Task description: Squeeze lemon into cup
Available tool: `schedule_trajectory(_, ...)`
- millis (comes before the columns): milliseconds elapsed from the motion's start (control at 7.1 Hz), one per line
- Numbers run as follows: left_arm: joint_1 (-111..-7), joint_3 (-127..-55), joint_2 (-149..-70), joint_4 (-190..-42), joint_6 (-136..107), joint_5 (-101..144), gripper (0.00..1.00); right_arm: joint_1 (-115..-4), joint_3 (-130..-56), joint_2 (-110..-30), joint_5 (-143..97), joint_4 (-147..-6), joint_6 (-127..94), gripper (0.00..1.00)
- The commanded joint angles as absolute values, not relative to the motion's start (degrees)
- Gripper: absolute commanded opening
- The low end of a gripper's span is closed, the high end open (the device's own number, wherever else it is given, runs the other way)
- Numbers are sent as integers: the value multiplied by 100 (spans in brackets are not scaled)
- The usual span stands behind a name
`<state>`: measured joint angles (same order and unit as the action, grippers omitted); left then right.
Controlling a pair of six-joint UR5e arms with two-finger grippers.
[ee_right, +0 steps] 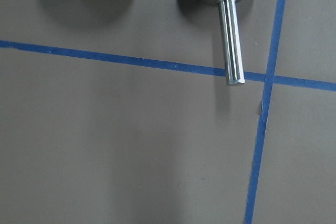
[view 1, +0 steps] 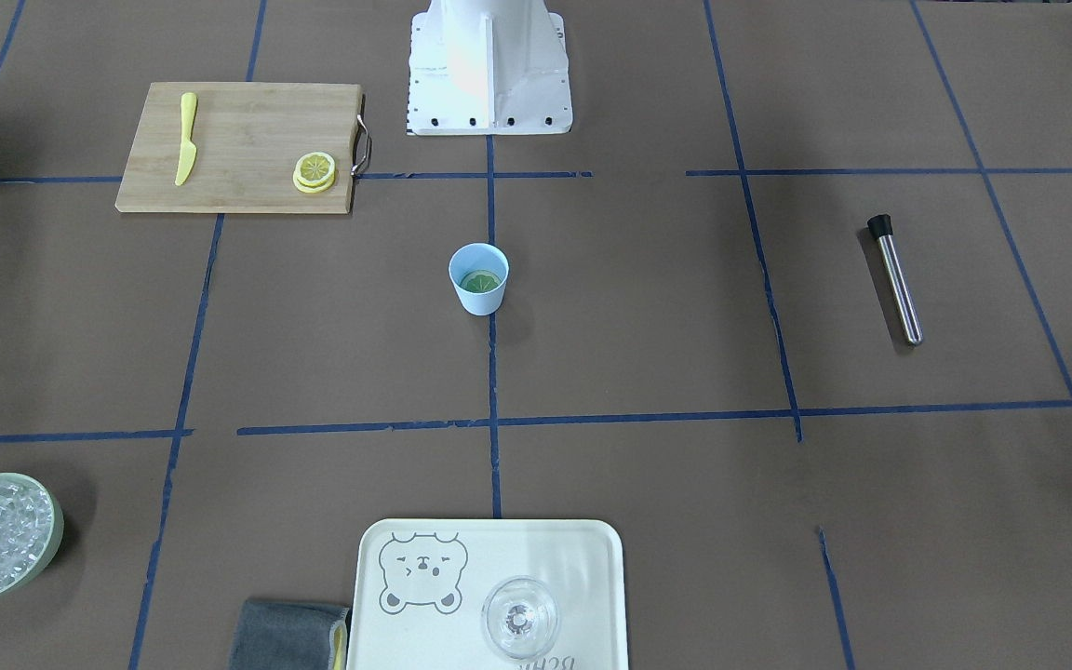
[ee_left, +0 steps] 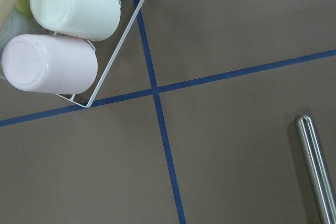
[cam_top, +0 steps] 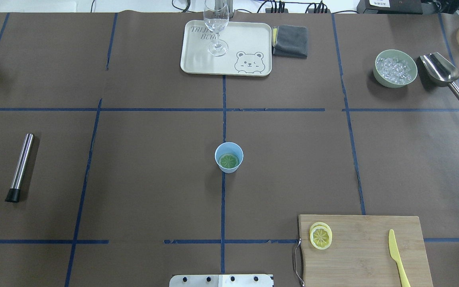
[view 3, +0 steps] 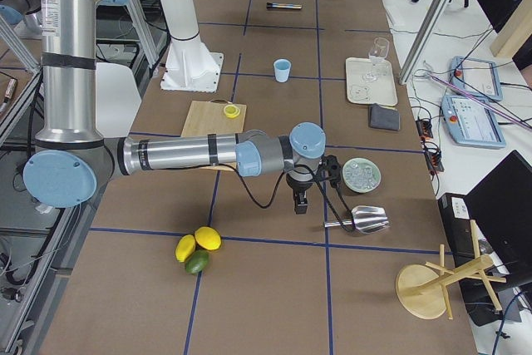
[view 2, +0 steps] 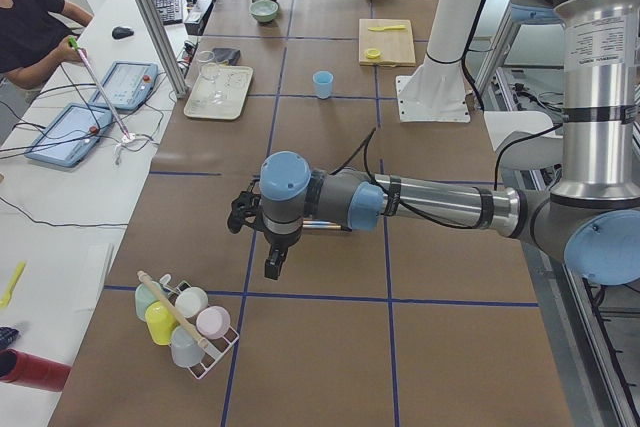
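Though upright, cup (view 1: pixel 480 301) with lime (view 1: pixel 480 281) inside

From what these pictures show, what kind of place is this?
Most likely a robot test lab staged as a drinks station: a table gridded with blue tape, a robot arm over it, and props such as a cup, lemon slices and a bowl of ice.

A table (cam_top: pixel 146 179) under brown paper, gridded with blue tape (cam_top: pixel 222 207), evenly lit; a white bench (view 2: pixel 60 257) runs alongside.
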<state>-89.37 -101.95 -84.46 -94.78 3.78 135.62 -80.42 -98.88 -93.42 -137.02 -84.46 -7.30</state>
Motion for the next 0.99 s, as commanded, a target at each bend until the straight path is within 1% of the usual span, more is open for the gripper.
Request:
schedule_trajectory(0,-8938,-10195,-8420,-9475,378,13562,100,-8042,-9879,-9343,-13702,-8446,-729,100)
schedule_trajectory(845,-8930,-10178,-8429,-9483,404,13562,100,-8016,-9739,-9343,-13702,-8446,-721,100)
